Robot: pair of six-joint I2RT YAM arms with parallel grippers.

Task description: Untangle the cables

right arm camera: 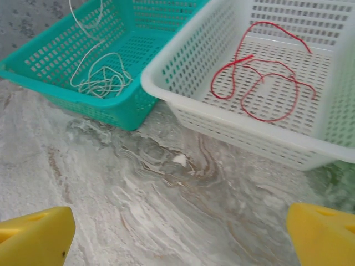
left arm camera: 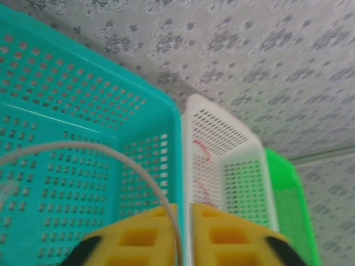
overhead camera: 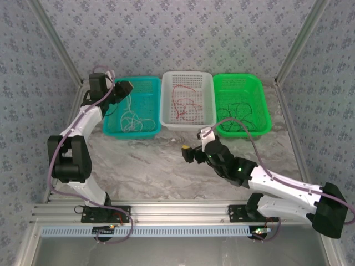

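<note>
The white cable [overhead camera: 131,117] lies curled in the teal basket [overhead camera: 145,82]. One strand of the white cable [left arm camera: 111,152] arcs up and runs down between the yellow pads of my left gripper [left arm camera: 184,208]. The jaws stand a narrow gap apart, wider than the strand. In the top view the left gripper [overhead camera: 126,87] hangs over the teal basket's left side. The red cable [overhead camera: 186,105] rests in the white basket [overhead camera: 187,75], and the black cable [overhead camera: 241,116] in the green basket [overhead camera: 238,77]. My right gripper [overhead camera: 188,152] hovers wide open over bare table, nothing between its fingers.
The three baskets stand side by side along the back of the marble table [overhead camera: 150,160]. In the right wrist view the teal basket [right arm camera: 33,61] and white basket [right arm camera: 233,127] sit just beyond the open right gripper [right arm camera: 180,235]. Patterned walls enclose the back and sides.
</note>
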